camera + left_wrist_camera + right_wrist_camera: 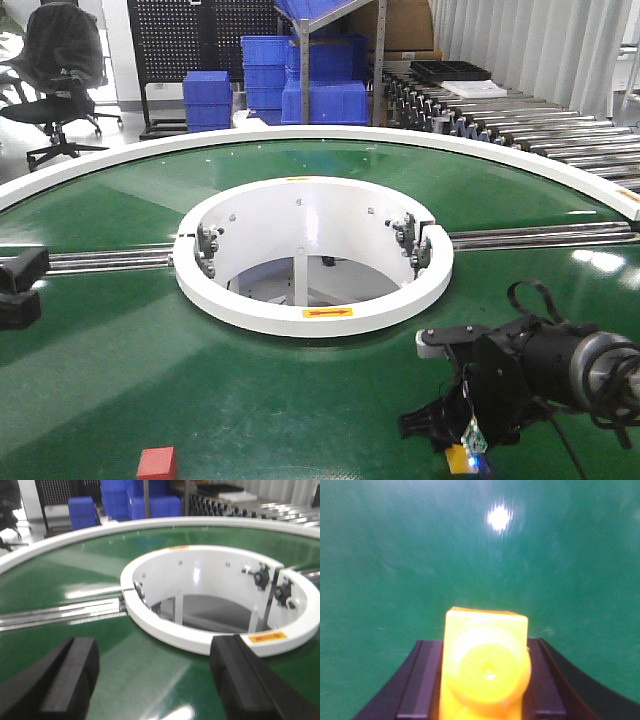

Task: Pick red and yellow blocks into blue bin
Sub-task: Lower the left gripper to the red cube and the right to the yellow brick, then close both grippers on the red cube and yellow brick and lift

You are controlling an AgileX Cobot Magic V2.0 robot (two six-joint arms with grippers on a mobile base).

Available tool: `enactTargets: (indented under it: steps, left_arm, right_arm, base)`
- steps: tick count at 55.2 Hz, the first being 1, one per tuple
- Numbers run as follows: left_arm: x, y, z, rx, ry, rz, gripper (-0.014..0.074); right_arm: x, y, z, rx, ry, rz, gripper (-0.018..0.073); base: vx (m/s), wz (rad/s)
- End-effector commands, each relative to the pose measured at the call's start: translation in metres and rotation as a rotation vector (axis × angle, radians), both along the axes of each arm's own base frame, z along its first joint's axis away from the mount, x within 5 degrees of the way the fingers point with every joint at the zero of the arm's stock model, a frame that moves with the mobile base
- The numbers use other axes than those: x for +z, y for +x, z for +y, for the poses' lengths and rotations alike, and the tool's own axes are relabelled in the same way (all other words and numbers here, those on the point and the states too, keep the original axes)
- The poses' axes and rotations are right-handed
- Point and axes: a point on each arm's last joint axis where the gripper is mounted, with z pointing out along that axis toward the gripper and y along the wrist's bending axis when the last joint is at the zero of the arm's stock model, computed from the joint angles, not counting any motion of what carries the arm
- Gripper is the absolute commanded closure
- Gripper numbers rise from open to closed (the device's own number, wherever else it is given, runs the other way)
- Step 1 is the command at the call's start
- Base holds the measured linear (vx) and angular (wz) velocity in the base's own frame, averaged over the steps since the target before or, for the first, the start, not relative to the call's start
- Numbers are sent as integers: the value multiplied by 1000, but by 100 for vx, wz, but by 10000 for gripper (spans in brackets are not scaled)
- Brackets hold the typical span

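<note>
The yellow brick (pixel 486 667) fills the bottom of the right wrist view, its round stud facing the camera, with my right gripper (pixel 485 680) shut on both its sides. From the front view the right gripper (pixel 462 452) sits low at the bottom right over the green belt, a bit of the yellow brick (pixel 458 459) showing under it. The red cube (pixel 157 463) lies alone on the belt at the bottom left. My left gripper (pixel 155 680) is open over bare belt, holding nothing. The blue bin is out of view.
A white ring (pixel 315 318) around a round opening sits mid-belt, with metal rails (pixel 100 259) running off both sides. Ribbed blue crates (pixel 300 80), a roller conveyor (pixel 520 120) and an office chair (pixel 60 70) stand behind the white outer rim (pixel 120 155).
</note>
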Motion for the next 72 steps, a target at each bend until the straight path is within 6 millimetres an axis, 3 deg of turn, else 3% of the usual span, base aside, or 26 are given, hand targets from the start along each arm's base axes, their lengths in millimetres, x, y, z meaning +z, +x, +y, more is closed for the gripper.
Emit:
enactTargets:
  steps: [1,10,17,25,39,49,72]
  left_arm:
    - [19,-5,0,1,-21,-64,7]
    - [4,0,-5,-25,-8,55,7]
    - [-14,11,-23,-92,8,150,7]
    - [-41,29,-42,-131,-16,262,7]
    - [-97,62,-53,-84,-101,457,7]
    - [-129,73,-62,-84,-88,553,7]
    - [-159,85,-71,-81,-86,590,7]
  right_arm:
    - [44,1,-1,20,20,-149,573]
    - [51,0,-2,21,26,-170,573]
    - [50,-1,-2,18,23,-158,571]
    - [49,-3,-3,15,16,-138,569]
    - [48,-4,-3,11,11,-117,569]
    - [48,-5,-3,7,18,-113,569]
    - [48,-6,-4,6,11,-98,569]
  base:
    - [0,0]
    - [0,0]
    - [0,0]
    - [0,0]
    - [0,0]
    - [0,0]
    - [0,0]
